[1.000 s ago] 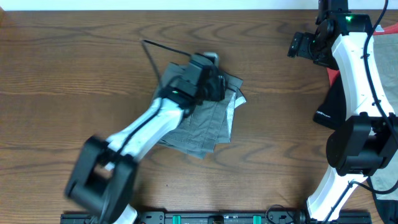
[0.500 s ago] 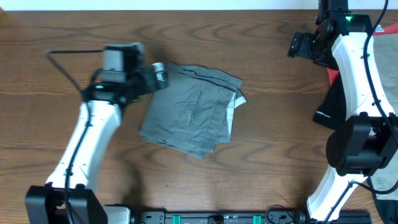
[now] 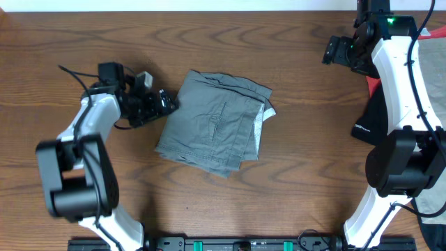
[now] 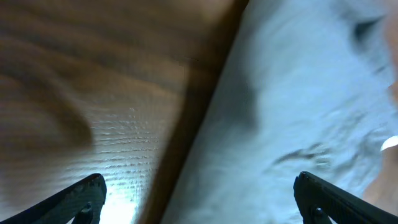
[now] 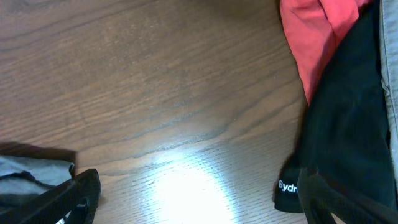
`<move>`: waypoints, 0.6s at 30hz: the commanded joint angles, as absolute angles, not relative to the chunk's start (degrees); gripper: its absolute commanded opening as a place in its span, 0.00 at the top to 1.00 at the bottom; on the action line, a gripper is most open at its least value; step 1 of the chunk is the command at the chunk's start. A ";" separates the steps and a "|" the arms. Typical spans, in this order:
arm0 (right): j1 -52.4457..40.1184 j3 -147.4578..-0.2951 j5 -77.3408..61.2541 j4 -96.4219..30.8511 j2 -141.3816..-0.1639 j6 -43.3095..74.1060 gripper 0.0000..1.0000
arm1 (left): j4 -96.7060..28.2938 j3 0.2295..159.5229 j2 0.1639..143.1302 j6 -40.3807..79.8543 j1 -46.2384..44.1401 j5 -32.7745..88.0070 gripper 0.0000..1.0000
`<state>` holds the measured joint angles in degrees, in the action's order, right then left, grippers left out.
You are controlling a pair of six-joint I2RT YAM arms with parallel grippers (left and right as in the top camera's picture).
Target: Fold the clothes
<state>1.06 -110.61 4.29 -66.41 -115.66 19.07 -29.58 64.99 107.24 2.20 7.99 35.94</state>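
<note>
The grey-olive shorts [image 3: 219, 125] lie folded in a rough square at the middle of the table, with a pale inner layer showing at their right edge. My left gripper [image 3: 166, 104] is open and empty a little above the table, just off the shorts' left edge. In the left wrist view the shorts [image 4: 298, 106] fill the right side between my spread fingers [image 4: 199, 202]. My right gripper [image 3: 334, 50] is open and empty at the far right. The right wrist view shows it [image 5: 199, 199] over bare wood, beside a black garment with white lettering [image 5: 348, 124] and a red-orange one [image 5: 314, 31].
The black garment [image 3: 369, 115] and a strip of the red-orange one [image 3: 373, 82] lie at the table's right edge behind my right arm. A beige cloth [image 3: 435, 195] shows at the lower right corner. A black rail [image 3: 237, 244] runs along the front edge.
My left arm swung off the shorts to the left, then lowered and turned its gripper toward their left edge. The shorts lie uncovered. The right arm has not moved.
</note>
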 commanded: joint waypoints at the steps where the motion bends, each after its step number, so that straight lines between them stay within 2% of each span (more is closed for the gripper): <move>1: 1.43 -110.34 4.27 -66.46 -115.50 19.88 0.01 | -29.52 65.60 110.69 -2.57 8.08 42.63 0.02; 14: 1.43 -110.34 4.27 -66.46 -115.50 19.88 0.01 | -29.54 64.84 112.64 -3.53 5.67 43.53 0.03; 16: 1.45 -110.34 4.27 -66.46 -115.50 19.88 0.01 | -29.52 64.45 112.66 -4.34 4.43 43.46 0.13; 18: 1.39 -110.34 4.27 -66.46 -115.50 19.88 0.01 | -29.50 64.34 112.73 -4.49 3.29 42.83 0.30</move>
